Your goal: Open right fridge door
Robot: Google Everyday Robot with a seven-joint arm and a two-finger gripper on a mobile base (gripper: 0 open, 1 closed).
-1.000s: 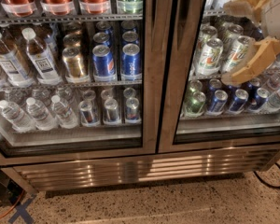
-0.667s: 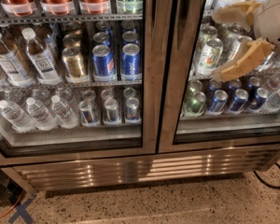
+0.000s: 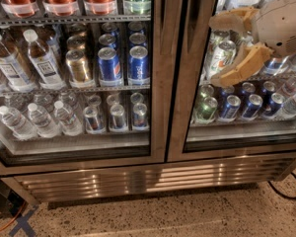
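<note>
The right fridge door (image 3: 181, 107) is a glass pane in a brushed steel frame, and it stands shut. Green-white 7UP cans (image 3: 221, 57) and blue cans (image 3: 230, 107) show through it. My gripper (image 3: 213, 51) hangs in front of the upper part of this glass, just right of the door's left frame strip. Its two tan fingers (image 3: 242, 64) are spread apart, one above the other, with nothing between them. The white wrist (image 3: 283, 23) reaches in from the right edge.
The left door (image 3: 158, 58) is shut, with water bottles, gold cans and Pepsi cans behind it. A steel grille (image 3: 138, 179) runs below both doors. A black cable (image 3: 286, 191) lies on the speckled floor at the right, and an orange cable (image 3: 5, 223) at the left.
My gripper has moved left and a little down across the right door's glass, nearer the centre frame strips. The doors have not moved.
</note>
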